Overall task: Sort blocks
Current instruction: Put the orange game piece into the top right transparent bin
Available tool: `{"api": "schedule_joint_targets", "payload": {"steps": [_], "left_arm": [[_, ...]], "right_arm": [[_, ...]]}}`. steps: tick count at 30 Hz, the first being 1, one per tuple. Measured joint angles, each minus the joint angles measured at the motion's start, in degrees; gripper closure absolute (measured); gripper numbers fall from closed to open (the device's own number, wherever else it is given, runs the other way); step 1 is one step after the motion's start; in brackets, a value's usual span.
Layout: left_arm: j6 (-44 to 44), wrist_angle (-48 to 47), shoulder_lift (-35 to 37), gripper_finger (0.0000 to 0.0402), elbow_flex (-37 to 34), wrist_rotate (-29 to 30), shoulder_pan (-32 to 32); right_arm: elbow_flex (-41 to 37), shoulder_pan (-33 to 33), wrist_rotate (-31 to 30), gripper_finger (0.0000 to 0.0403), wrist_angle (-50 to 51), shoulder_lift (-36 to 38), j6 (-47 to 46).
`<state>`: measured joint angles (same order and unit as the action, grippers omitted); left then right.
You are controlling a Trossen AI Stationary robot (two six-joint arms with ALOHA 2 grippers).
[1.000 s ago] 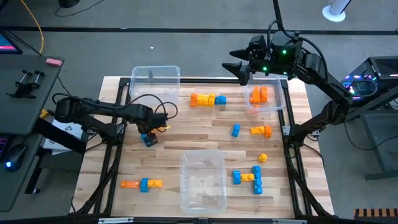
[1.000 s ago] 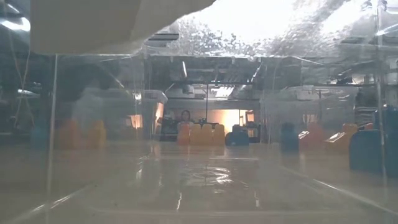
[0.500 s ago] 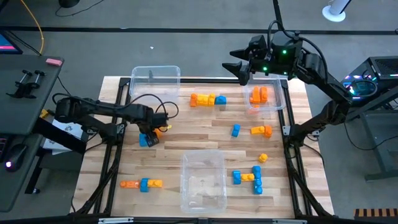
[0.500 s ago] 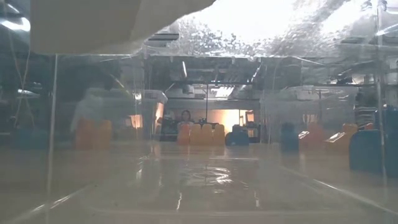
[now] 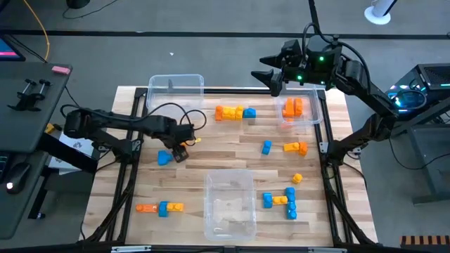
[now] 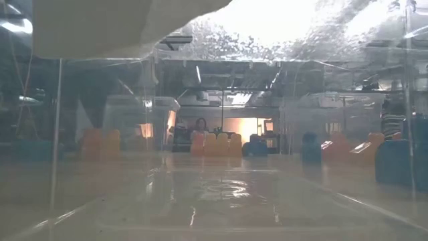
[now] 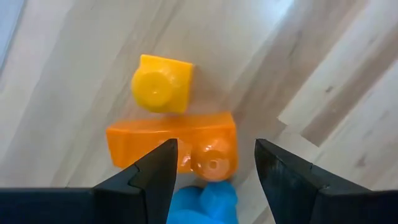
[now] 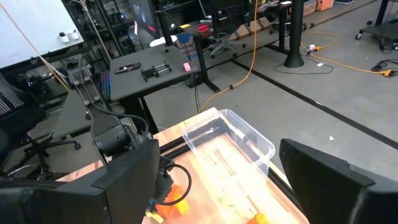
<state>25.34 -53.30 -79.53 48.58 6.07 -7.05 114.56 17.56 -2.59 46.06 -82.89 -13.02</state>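
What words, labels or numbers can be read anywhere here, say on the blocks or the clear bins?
None can be read: the blocks and the clear bins carry no print.
The whiteboard in the right wrist view has marks too small to read.

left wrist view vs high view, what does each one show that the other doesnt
Only the left wrist view clearly shows the yellow block beside the orange block, with a blue block between the left end effector fingers.

Only the high view shows the whole table, three clear bins, the other scattered blocks and the right end effector, open over the far right corner.

Both show the left end effector low over the wood by the small block cluster.
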Motion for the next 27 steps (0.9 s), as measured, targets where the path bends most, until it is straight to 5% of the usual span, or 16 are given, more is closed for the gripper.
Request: {"api": "schedule_joint_targets", "payload": {"steps": [15, 23, 27], "left_arm": [[3.1, -0.2, -6.7, 0.0206, 0.2, 1.0, 0.0], [3.1, -3.7, -3.9, 0.0331, 0.0, -1.2, 0.0], [3.3, -6.6, 0.9, 0.0335, 0.0, -1.8, 0.0]], "right_arm": [[0.0, 0.0, 0.0, 0.0073, 0.0, 0.0, 0.0], [0.0, 0.0, 0.0, 0.0073, 0.0, 0.0, 0.0], [0.0, 0.0, 0.0, 0.0073, 0.0, 0.0, 0.0]]}}
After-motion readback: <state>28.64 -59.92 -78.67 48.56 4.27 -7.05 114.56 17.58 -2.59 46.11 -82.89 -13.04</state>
